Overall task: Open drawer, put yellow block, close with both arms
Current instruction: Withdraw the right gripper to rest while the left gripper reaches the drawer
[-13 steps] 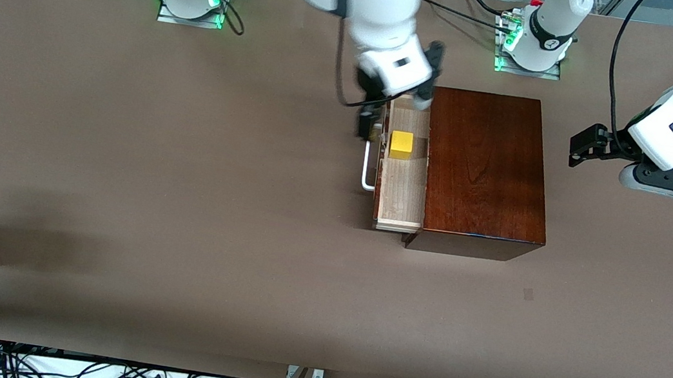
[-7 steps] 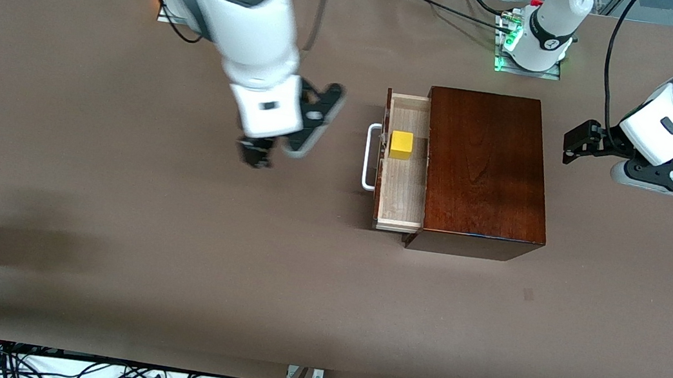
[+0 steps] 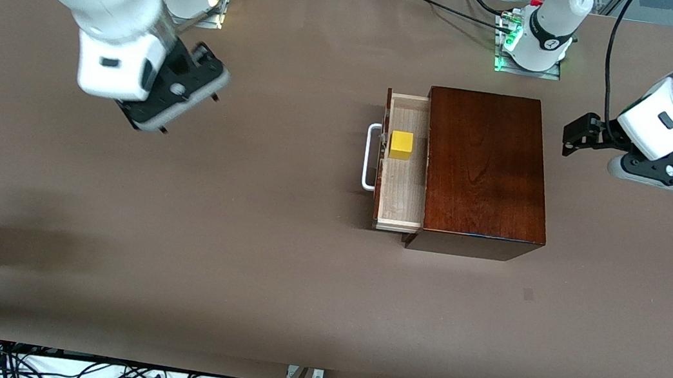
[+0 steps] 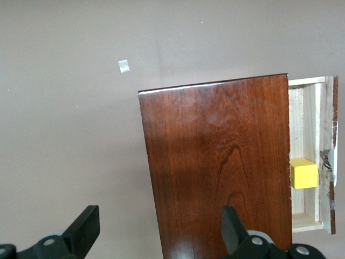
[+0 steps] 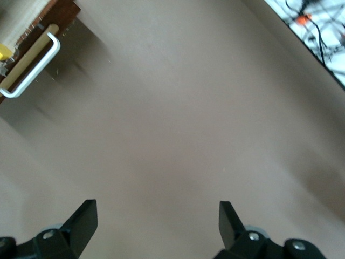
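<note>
Right claw (image 3: 159, 102) has swung off the drawer (image 3: 404, 178), spread, over bare tabletop (image 3: 239, 235); yellow block (image 3: 401, 145) lies inside; left claw (image 3: 579, 136) spread beside the wooden box (image 3: 485, 169).

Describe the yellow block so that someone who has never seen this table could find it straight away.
Find the dark reddish-brown wooden box on the brown table. On the side facing the right arm's end, its pale drawer is pulled out. The yellow block sits in it by the white handle, the only bright yellow thing there.

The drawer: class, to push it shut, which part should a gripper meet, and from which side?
Probably the white handle on the drawer, approached from the right arm's end of the table: it juts out from the dark front.
</note>
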Robot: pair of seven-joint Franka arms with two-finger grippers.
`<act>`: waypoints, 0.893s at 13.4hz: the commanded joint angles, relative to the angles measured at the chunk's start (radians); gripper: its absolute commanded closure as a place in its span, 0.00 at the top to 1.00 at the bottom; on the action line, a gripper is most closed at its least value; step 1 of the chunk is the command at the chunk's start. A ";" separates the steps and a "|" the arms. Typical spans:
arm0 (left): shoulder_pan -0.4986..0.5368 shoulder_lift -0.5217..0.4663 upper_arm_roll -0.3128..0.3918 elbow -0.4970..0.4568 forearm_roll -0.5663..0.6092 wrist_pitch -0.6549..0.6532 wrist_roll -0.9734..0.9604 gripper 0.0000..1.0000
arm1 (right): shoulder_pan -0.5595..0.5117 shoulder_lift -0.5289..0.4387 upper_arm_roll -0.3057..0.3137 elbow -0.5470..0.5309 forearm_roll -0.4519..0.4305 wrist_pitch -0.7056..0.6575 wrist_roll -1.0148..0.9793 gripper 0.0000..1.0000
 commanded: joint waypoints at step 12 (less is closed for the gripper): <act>-0.013 0.041 -0.069 0.036 -0.035 -0.046 0.098 1.00 | -0.140 -0.283 -0.145 -0.394 0.090 0.145 0.285 1.00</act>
